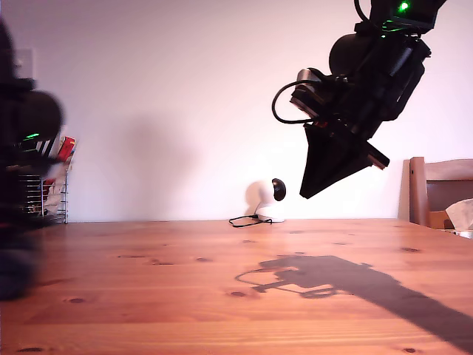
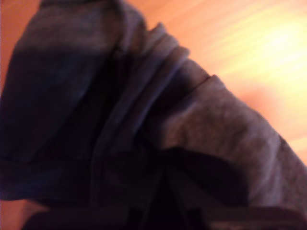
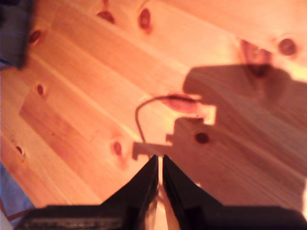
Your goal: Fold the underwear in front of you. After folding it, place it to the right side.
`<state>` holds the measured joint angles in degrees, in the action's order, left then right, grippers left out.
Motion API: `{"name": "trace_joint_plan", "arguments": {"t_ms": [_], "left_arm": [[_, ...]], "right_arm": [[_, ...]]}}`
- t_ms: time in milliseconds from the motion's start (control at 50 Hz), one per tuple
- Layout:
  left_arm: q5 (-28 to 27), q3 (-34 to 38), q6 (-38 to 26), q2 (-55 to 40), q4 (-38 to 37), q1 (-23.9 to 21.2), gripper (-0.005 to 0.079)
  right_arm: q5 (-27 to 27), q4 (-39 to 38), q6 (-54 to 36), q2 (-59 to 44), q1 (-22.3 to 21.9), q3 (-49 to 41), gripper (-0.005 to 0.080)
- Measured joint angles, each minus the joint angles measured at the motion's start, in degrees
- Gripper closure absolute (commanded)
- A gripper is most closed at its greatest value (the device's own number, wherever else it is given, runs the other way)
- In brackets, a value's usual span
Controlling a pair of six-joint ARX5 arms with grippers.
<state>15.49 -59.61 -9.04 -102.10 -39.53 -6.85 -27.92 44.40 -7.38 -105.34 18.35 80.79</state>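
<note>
Pine table [image 1: 222, 296] under us: the underwear [image 2: 144, 120] bunches right at our first gripper, grip unclear in the blur. Our second gripper [image 3: 159, 163] hangs high, closed and empty, probably keeping clear.

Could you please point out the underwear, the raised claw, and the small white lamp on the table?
underwear [image 2: 144, 124]: first wrist view, on the folded ridge of the fabric.
my second claw [image 1: 307, 192]: exterior view, at its closed tips.
white lamp [image 1: 260, 198]: exterior view, on its round body.
</note>
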Motion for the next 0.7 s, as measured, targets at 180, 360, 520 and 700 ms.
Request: {"name": "trace_joint_plan", "arguments": {"t_ms": [180,360,520,700], "left_arm": [[5.29,0.55,-1.25,-0.04,-0.59,4.42,0.0766],[7.23,1.4,-4.33,-0.15,1.55,4.04,0.0766],[9.14,2.1,-9.62,-0.15,3.54,3.21,0.0766],[13.77,2.51,-14.36,-1.16,5.31,2.01,0.0766]], "right_arm": [[-0.04,-0.39,0.0,0.0,-0.55,0.0,0.0765],[-0.24,-1.27,0.0,0.0,-0.63,0.0,0.0765],[-0.26,-1.49,0.0,0.0,-0.63,0.0,0.0765],[-1.92,-1.97,-0.02,0.0,-0.63,0.0,0.0765]]}}
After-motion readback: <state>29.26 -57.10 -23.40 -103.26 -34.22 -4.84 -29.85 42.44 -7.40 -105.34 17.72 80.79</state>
